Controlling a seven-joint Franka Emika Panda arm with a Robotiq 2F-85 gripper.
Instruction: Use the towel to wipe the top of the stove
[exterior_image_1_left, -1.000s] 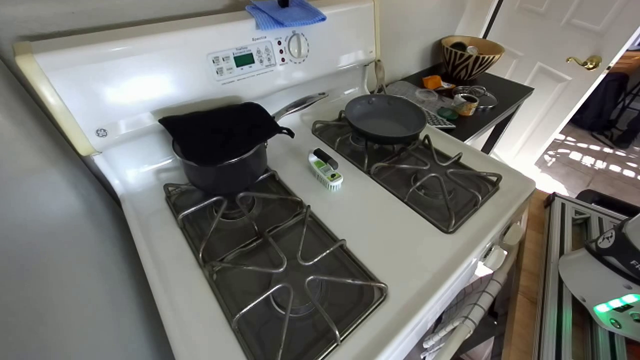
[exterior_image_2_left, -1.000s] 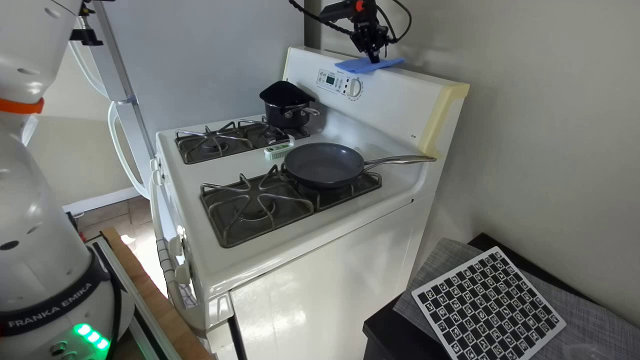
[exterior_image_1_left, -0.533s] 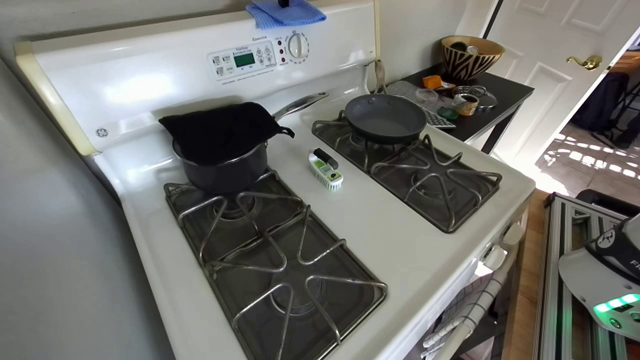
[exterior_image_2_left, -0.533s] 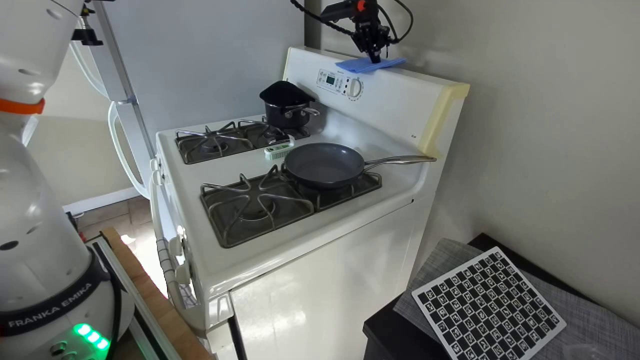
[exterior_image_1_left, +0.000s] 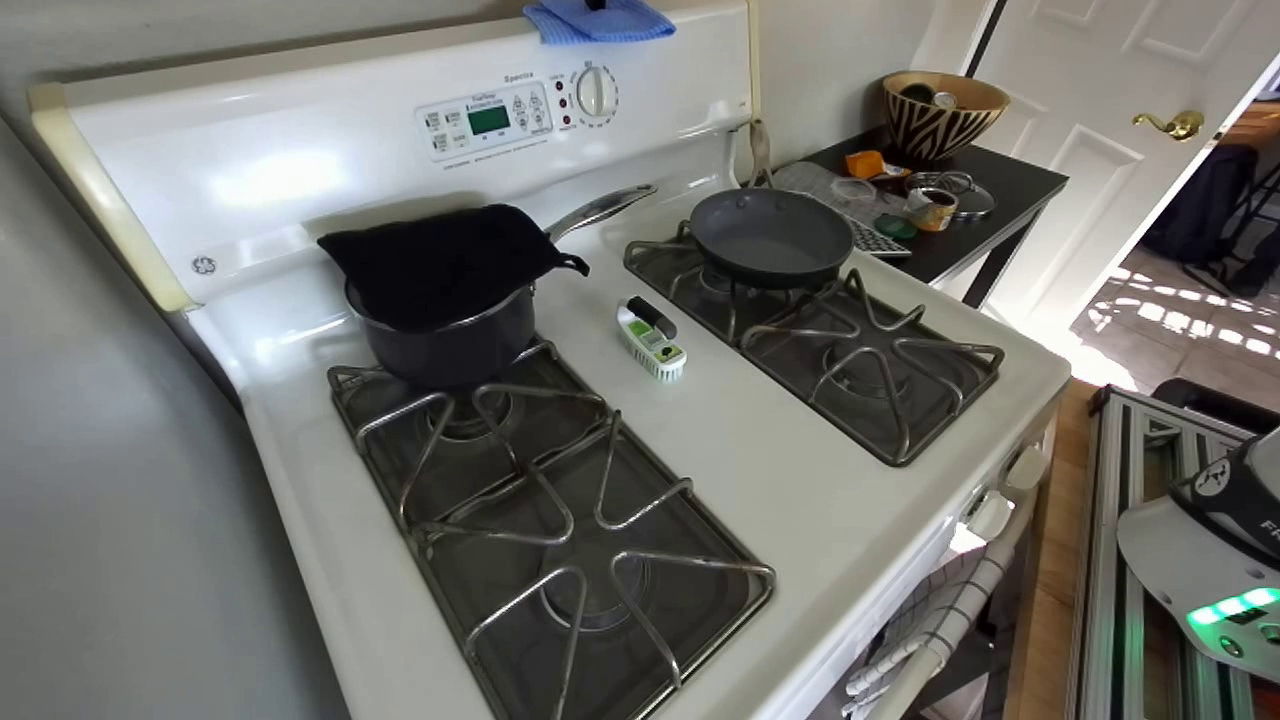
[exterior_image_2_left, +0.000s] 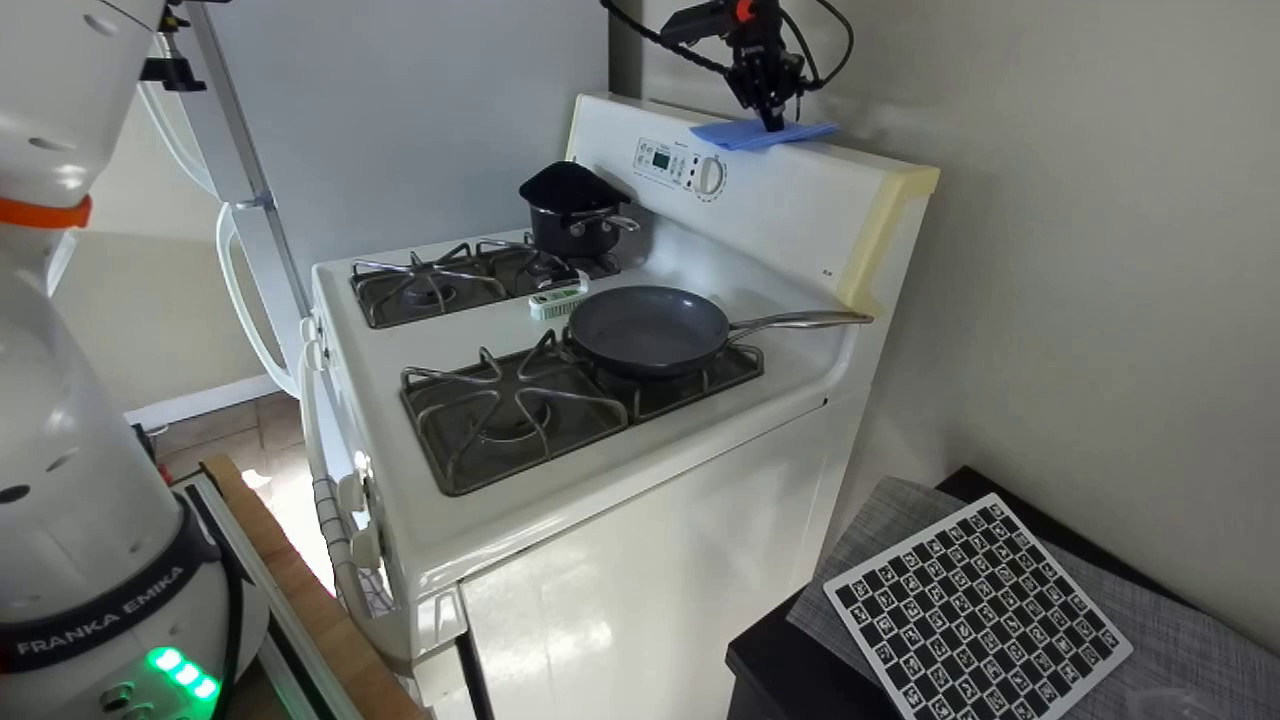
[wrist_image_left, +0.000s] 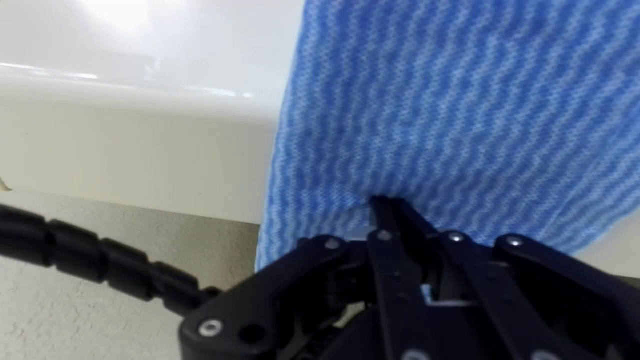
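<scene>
We see the gripper (wrist_image_left: 390, 202) closed, tips down on the blue towel (wrist_image_left: 450, 110). Towel lies across the top of the back panel (exterior_image_1_left: 300, 120) of the stove (exterior_image_1_left: 770, 450), front edge overhanging. Pot (exterior_image_1_left: 450, 345), pan (exterior_image_1_left: 772, 240) on stove.

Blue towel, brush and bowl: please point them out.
Blue towel (wrist_image_left: 450, 110): wrist view, its striped face.
Brush (exterior_image_1_left: 651, 345): in an exterior view, its body.
Bowl (exterior_image_1_left: 942, 130): in an exterior view, its patterned side.

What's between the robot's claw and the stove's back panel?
The towel, lying atop the stove's back panel, right under the gripper; both exterior views and the wrist view show it.
</scene>
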